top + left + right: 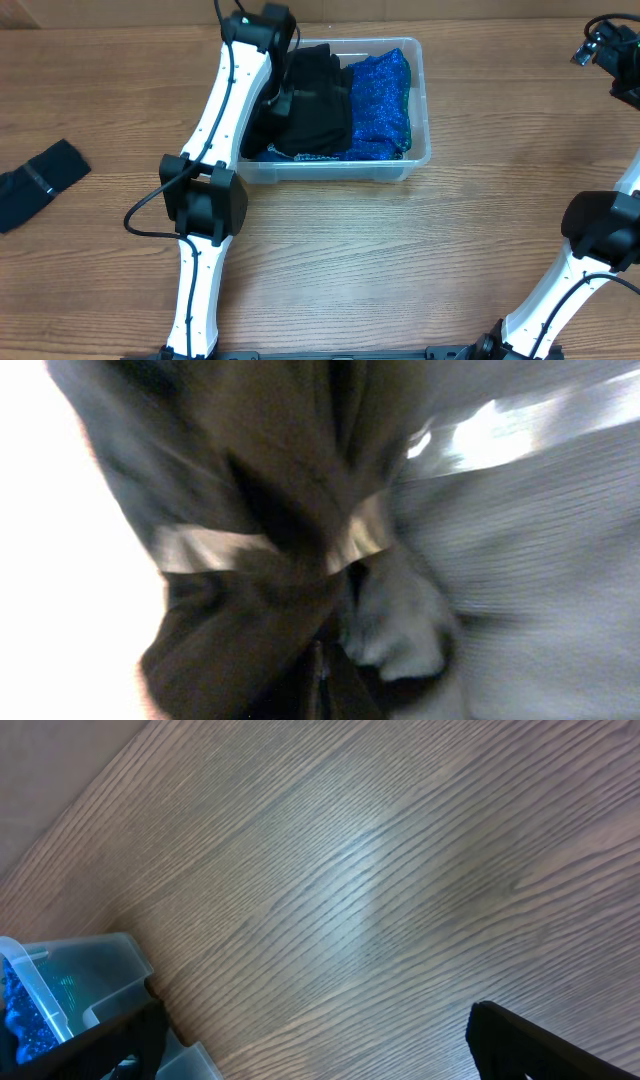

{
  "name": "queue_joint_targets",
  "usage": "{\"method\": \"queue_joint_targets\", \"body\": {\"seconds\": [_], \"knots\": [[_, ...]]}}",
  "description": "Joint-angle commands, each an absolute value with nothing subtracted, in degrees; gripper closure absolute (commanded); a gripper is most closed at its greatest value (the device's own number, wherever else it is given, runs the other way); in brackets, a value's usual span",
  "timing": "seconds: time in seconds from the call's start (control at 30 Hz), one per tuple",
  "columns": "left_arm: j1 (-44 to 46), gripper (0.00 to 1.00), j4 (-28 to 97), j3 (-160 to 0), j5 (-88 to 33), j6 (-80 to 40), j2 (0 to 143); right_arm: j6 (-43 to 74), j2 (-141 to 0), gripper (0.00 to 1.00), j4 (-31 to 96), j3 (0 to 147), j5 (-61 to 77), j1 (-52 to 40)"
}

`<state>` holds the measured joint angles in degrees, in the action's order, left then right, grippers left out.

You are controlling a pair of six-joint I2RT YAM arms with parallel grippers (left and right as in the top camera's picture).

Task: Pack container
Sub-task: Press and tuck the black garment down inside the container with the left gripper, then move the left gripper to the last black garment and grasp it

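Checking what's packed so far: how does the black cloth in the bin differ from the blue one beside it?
The black cloth is matte with a shiny silvery band; the blue cloth glitters. The black cloth sits bunched in the left half of the container, under the left gripper; the blue cloth lies in the right half, with no gripper over it. Both are inside the container, side by side.

A brown wood-grain table (400, 260) fills the overhead view from edge to edge, its grain running left to right. In the right wrist view, a pale sheen (365, 860) of light lies across the wood.
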<state>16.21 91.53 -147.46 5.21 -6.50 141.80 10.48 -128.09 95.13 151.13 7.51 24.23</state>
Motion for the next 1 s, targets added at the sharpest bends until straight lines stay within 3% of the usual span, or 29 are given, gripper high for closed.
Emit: {"method": "queue_joint_targets", "body": {"seconds": [0.0,0.07,0.37,0.5,0.7,0.97], "knots": [[16.08,0.62,92.58,-159.35,1.65,-4.47,138.96,10.5,-126.08,0.0,94.85,152.66,7.53,24.12],[14.52,0.52,96.12,-163.87,1.69,-4.47,137.62,10.5,-126.08,0.0,94.85,152.66,7.53,24.12],[1.21,0.52,96.82,-160.99,-5.26,-5.3,125.95,10.5,-126.08,0.0,94.85,152.66,7.53,24.12],[-4.21,0.57,96.82,-147.7,-0.14,-5.37,115.72,10.52,-126.08,0.0,94.85,152.66,7.53,24.12],[-14.61,0.53,95.64,-126.34,6.0,-7.99,109.38,10.52,-126.08,0.0,94.85,152.66,7.53,24.12],[-22.94,0.36,76.99,-105.51,6.17,-6.59,109.4,10.5,-126.08,0.0,94.85,152.64,7.53,24.12]]}}
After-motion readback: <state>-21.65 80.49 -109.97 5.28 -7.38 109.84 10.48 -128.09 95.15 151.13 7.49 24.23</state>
